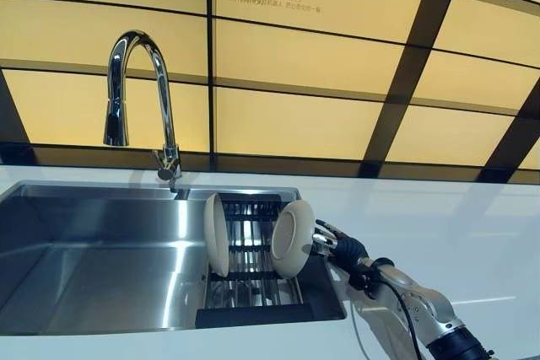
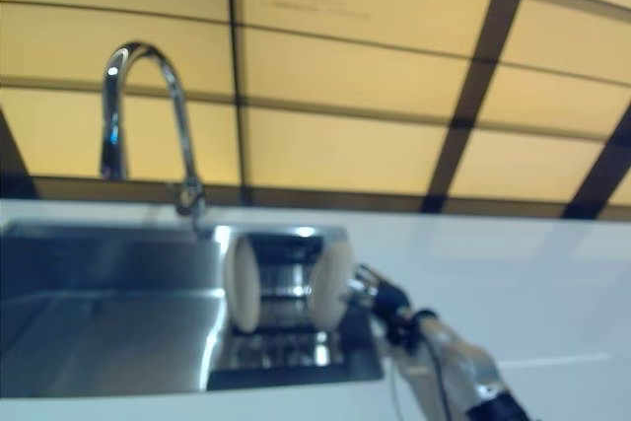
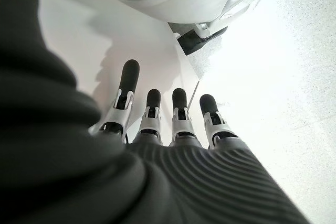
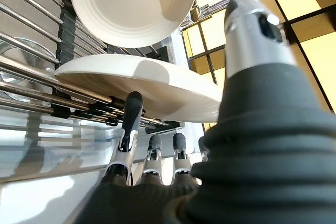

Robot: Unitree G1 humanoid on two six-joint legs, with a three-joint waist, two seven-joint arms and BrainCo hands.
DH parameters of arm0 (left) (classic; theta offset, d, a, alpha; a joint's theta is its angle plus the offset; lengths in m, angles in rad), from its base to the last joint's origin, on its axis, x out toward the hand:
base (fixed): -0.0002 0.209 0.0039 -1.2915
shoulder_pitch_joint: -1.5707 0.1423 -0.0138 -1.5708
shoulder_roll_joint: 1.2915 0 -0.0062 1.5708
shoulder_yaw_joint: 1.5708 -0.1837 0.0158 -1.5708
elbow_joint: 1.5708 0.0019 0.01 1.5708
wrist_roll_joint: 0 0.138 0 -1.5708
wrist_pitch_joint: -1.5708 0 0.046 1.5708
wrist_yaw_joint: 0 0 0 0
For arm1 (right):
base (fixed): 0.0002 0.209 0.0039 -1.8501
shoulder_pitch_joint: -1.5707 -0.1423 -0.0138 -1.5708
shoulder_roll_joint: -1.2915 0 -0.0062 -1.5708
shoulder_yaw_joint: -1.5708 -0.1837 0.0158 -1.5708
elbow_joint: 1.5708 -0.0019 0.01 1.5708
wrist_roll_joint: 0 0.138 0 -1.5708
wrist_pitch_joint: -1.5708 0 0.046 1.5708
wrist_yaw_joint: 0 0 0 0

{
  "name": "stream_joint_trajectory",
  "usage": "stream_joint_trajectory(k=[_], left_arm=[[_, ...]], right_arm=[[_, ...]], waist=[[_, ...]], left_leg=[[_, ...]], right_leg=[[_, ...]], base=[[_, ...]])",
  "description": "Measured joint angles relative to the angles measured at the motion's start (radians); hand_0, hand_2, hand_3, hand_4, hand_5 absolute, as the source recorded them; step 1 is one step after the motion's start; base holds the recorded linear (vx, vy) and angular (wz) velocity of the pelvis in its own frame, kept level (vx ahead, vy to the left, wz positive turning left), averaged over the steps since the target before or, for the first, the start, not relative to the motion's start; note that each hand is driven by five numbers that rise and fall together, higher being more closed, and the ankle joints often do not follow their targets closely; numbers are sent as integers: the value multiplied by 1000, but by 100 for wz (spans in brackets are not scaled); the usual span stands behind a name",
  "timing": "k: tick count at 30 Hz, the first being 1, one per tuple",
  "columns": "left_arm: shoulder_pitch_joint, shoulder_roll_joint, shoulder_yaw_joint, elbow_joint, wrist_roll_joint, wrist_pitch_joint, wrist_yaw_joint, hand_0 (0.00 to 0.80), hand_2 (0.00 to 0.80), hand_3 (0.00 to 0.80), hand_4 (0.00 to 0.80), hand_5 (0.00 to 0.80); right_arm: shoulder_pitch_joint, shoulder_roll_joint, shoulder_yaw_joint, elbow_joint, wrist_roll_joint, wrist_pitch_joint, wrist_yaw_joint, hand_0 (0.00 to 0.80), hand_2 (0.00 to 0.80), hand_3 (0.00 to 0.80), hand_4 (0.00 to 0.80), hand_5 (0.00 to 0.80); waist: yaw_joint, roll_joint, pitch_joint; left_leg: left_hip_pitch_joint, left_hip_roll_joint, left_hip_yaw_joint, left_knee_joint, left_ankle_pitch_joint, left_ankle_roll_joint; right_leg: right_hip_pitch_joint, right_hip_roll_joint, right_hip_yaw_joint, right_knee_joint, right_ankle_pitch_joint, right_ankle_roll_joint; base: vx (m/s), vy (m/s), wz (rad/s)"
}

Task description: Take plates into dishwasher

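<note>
Left eye view, sink: a steel sink [image 1: 93,250] is set into a white surface [image 1: 439,225], with a curved tap [image 1: 139,99] behind it and a wall of yellow panels [image 1: 295,115] beyond.
Left eye view, rack: a wire rack [image 1: 251,271] sits across the right end of the sink.
Left eye view, plates: two white plates stand on edge in the rack, the left plate [image 1: 217,233] and the right plate [image 1: 292,239], apart from each other with bare wires between them.
Left eye view, right robot hand: the right robot hand [image 1: 337,246] comes in from the lower right and sits just beside the right plate's front, fingers towards it; whether they touch the plate I cannot tell here.
Right eye view: the same layout, with the right plate [image 2: 330,293] between the left plate [image 2: 242,288] and the right robot hand [image 2: 380,298].
Left wrist view, left robot hand: the left robot hand [image 3: 173,124] has its fingers straight and spread, holding nothing, well away from the plates; pale floor and a white curved object show past them.
Right wrist view, right robot hand: its fingers [image 4: 131,116] are straight, pointing up at the inner face of the near plate [image 4: 147,85] and not curled round it; the thumb rises beside the plate's rim.
Right wrist view, plates: the near plate lies just past the fingertips on the rack wires [image 4: 31,93], with the other plate [image 4: 131,3] further along.
</note>
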Motion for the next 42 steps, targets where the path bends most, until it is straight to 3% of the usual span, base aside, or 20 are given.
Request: stream_joint_trajectory(k=[36, 42], left_arm=[[2, -8, -1, -1, 9, 8, 0, 0, 0, 0, 0, 0], [2, -8, -12, -3, 9, 9, 0, 0, 0, 0, 0, 0]], right_arm=[[6, 40, -4, 74, -61, -72, 82, 0, 0, 0, 0, 0], [11, 55, -12, 109, -68, -110, 112, 0, 0, 0, 0, 0]], waist=[[0, 7, -10], [0, 8, -10]], left_leg=[[2, 1, -2, 0, 0, 0], [5, 1, -3, 0, 0, 0]], right_leg=[[4, 0, -3, 0, 0, 0], [8, 0, -4, 0, 0, 0]], base=[[0, 0, 0], [0, 0, 0]])
